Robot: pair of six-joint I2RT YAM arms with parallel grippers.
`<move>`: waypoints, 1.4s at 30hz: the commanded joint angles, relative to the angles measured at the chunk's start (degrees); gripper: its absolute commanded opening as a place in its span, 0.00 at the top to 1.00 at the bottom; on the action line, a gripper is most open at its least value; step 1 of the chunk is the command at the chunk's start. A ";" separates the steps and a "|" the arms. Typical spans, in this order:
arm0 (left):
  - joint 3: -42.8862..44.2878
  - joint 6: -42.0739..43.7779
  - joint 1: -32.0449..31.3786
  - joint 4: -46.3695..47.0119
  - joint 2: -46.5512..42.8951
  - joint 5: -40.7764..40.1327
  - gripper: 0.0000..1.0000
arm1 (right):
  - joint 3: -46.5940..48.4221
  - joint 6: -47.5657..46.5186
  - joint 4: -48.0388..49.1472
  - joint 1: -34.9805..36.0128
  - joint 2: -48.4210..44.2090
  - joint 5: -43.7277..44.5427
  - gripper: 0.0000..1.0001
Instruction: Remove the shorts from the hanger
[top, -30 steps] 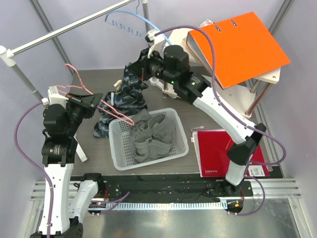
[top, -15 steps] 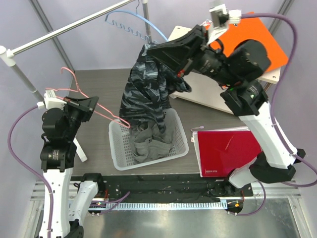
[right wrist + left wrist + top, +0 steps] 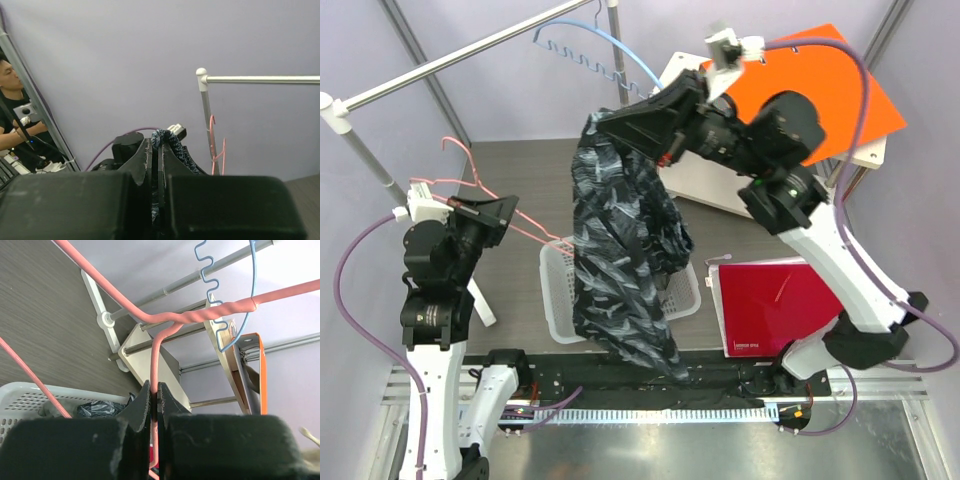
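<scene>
The dark blue patterned shorts [image 3: 620,260] hang free from my right gripper [image 3: 605,122], which is shut on their waistband [image 3: 172,145] and holds them high above the white basket [image 3: 552,290]. The shorts drape down over the basket to the table's near edge. My left gripper [image 3: 492,213] is shut on the pink wire hanger [image 3: 470,185], seen close in the left wrist view [image 3: 155,365]. The hanger is bare and apart from the shorts.
The basket holds grey clothes, mostly hidden behind the shorts. A blue hanger [image 3: 595,45] hangs on the metal rail [image 3: 470,50]. An orange binder [image 3: 840,85] lies on a stand at the back right. A red binder [image 3: 785,300] lies on the right.
My right gripper has lifted the shorts higher, so they hang full length over the basket. My left gripper keeps hold of the hanger, which is still bare.
</scene>
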 commanded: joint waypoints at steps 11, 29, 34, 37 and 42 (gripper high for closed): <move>5.17 6.30 0.04 -4.14 -2.15 -5.42 1.00 | 12.43 14.53 9.28 0.87 10.59 -7.06 0.99; 4.82 7.36 0.04 -5.02 -4.53 -8.59 1.00 | 22.27 29.57 22.99 7.55 17.61 -8.83 0.99; 4.91 7.27 0.04 -5.02 -4.71 -8.42 1.00 | 22.37 25.20 21.59 8.70 17.18 -9.71 0.99; 4.64 7.10 0.04 -5.10 -4.88 -8.41 1.00 | 19.74 18.87 14.39 8.44 14.81 -7.17 0.99; 4.99 7.27 0.12 -5.63 -5.06 -8.33 1.00 | 10.51 11.82 11.91 3.70 8.58 -2.94 0.99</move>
